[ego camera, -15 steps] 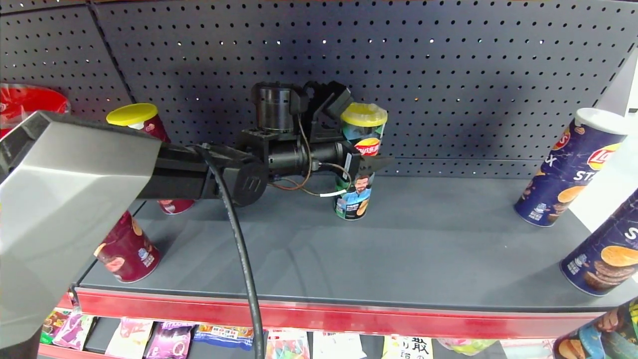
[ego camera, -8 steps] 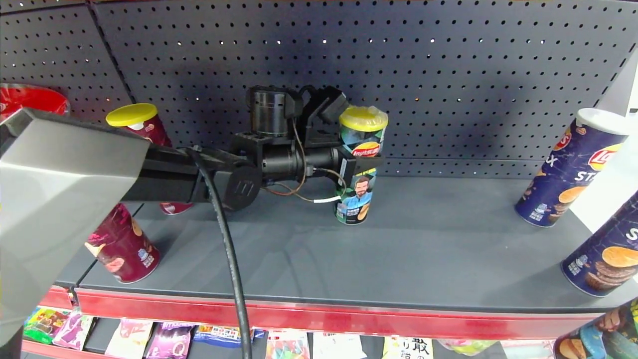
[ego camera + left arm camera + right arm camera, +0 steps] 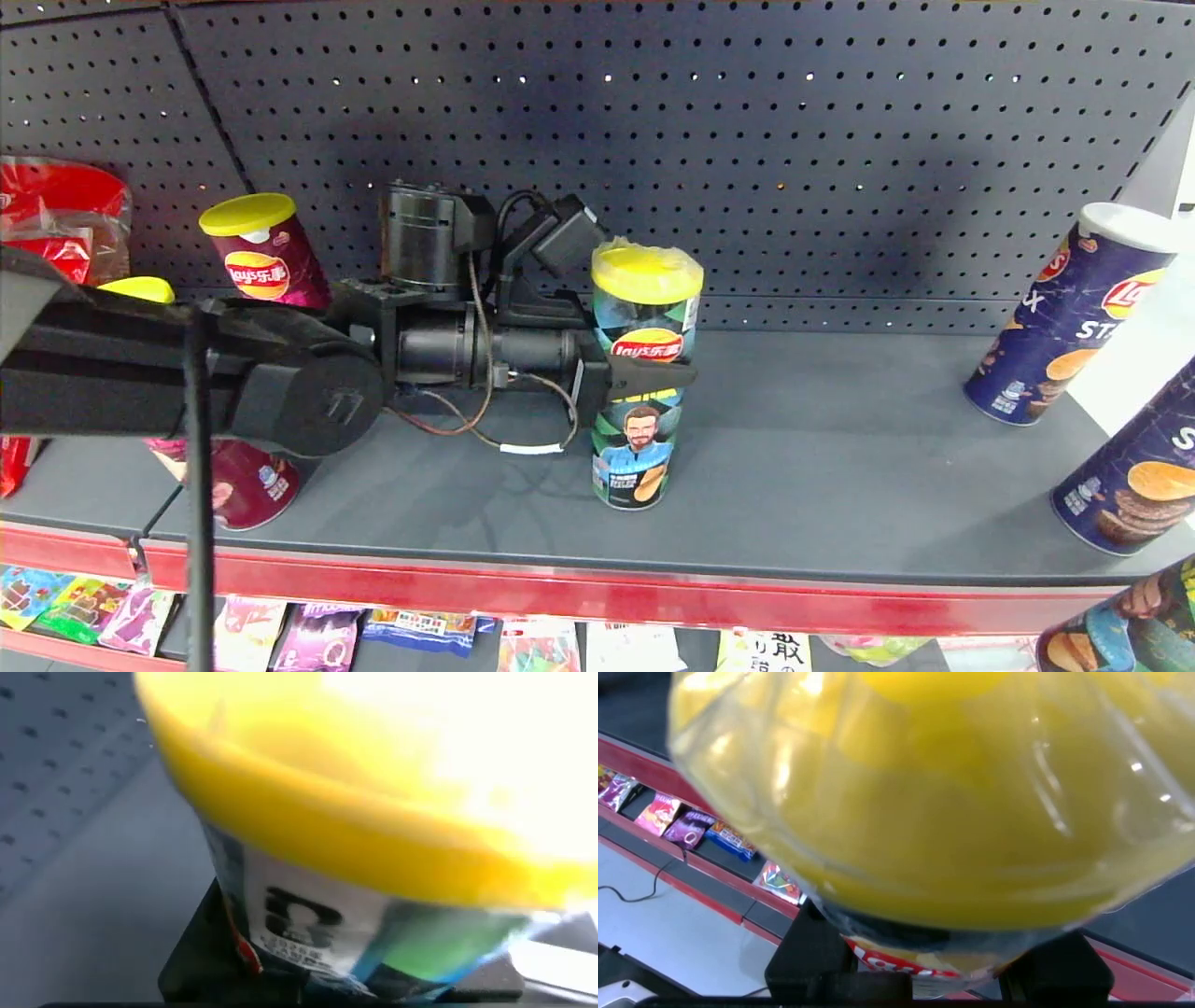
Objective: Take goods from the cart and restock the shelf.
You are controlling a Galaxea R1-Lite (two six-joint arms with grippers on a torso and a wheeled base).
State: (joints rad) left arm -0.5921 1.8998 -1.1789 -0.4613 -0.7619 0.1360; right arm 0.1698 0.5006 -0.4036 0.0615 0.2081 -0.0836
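Gripping a green chip can (image 3: 642, 457) round its middle with the left claw (image 3: 644, 373), jaws closed on the label a little below the yellow lid (image 3: 646, 263). Held upright, base straight below the claw and down at the shelf (image 3: 840, 467); cannot tell whether touching or a shade above. Sitting much nearer the red front lip (image 3: 653, 597) than the pegboard (image 3: 747, 140) behind the claw.

Carrying a second can (image 3: 943, 793) as well, in the right claw (image 3: 938, 966), closed round it beneath its own yellow lid.

Outward on the arm side of the left claw: a rear maroon can (image 3: 264, 257) back by the pegboard, and a front maroon can (image 3: 247, 481) close to the lip, tucked under the arm. Well apart on the opposite side: blue cans (image 3: 1064, 317), leaning.

Judged the main hazard: letting go with the base not fully seated. Tall, narrow and so near the lip, likely to rock, tip forward and roll off the shelf.

Also worth guarding against: opening unevenly and dragging the label with one jaw, twisting the can toward the edge. Likewise pulling the arm back low, catching the front maroon can and sweeping it over the lip. Squeezing harder than needed, probably denting the tube.
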